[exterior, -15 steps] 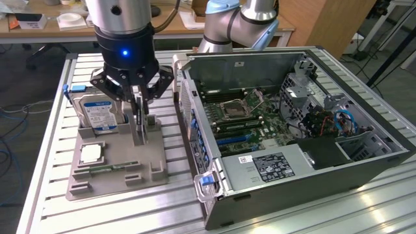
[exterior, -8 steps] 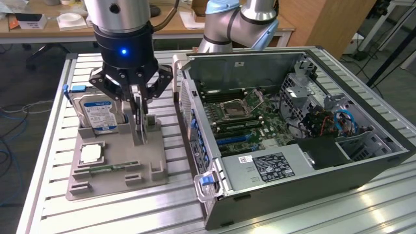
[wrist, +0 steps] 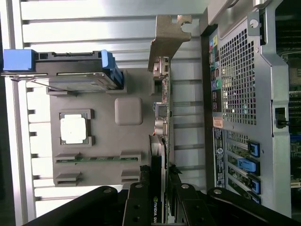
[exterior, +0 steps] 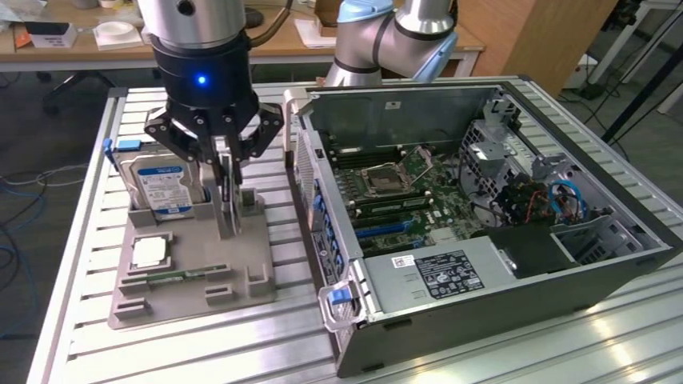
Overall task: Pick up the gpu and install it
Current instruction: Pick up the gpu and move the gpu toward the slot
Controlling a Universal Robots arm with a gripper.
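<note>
Exterior view has the arm pointing straight down over the gray parts tray [exterior: 192,298], with the gripper [exterior: 227,160] pinched narrow on the top edge of the gpu [exterior: 227,204]. The card stands on edge just beside the hard drive [exterior: 160,188]. The open PC case [exterior: 481,316] sits on the exterior view's right. Wrist view catches the silver bracket [wrist: 168,37] at the card's far end.
</note>
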